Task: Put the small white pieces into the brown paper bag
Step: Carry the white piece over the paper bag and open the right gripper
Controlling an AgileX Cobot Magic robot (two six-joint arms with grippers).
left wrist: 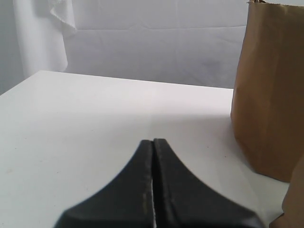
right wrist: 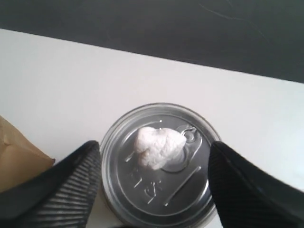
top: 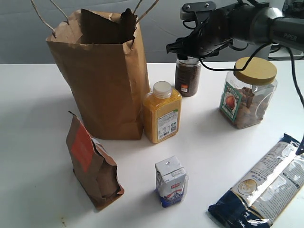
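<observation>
The right gripper (top: 185, 53) is seen poised right above a small clear jar of dark brown contents with an orange label (top: 187, 78), at the back of the white table (top: 38, 118). Its jaws are spread wide, one ribbed black finger (right wrist: 71, 185) on each side of the jar's silver pull-tab lid (right wrist: 142, 190), and nothing is held between them. On that lid one small white lumpy piece (right wrist: 159, 146) is lying, next to the pull ring, untouched by either finger.

The tall kraft-brown paper bag with string handles (top: 102, 80) is found standing upright at left of centre, its jagged mouth open, well apart from the jar. Just beside the bag a yellow bottle with a white cap (top: 162, 114) is set.

The left gripper (left wrist: 153, 147) is shown well above bare table, its jaws pressed together with nothing between them; the bag's wall is caught near it in the left wrist view.

Elsewhere, a clear plastic jar with a tan lid (top: 247, 95) is placed at the right, a long dark blue and clear packet (top: 261, 187) is laid at the front right, a small white and blue carton (top: 171, 183) is stood at the front centre, and a small brown pouch with an orange-red label (top: 92, 164) is stood at the front left.
</observation>
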